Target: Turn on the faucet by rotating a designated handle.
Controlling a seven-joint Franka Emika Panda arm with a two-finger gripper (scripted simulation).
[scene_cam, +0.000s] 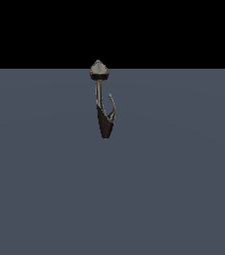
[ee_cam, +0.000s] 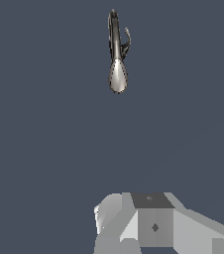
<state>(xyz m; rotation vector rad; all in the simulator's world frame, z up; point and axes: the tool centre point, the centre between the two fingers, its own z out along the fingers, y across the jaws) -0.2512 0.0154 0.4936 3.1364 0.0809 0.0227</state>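
The faucet (scene_cam: 104, 122) stands alone on the flat grey surface, with a pale cone top (scene_cam: 99, 69), a thin stem and a dark tapered base. The handle (scene_cam: 113, 105) is a thin curved grey sliver branching off the base toward the exterior view's right. My arm and gripper do not show in the exterior view. In the wrist view the faucet (ee_cam: 117, 54) lies well ahead, with its handle (ee_cam: 127, 42) beside the dark body. Only a white and grey part of my gripper (ee_cam: 153, 223) shows at the frame edge, far from the faucet. Its fingers are not clearly shown.
A plain blue-grey floor (scene_cam: 45, 189) spreads around the faucet, under a black background (scene_cam: 35, 30) beyond its far edge. No other objects show.
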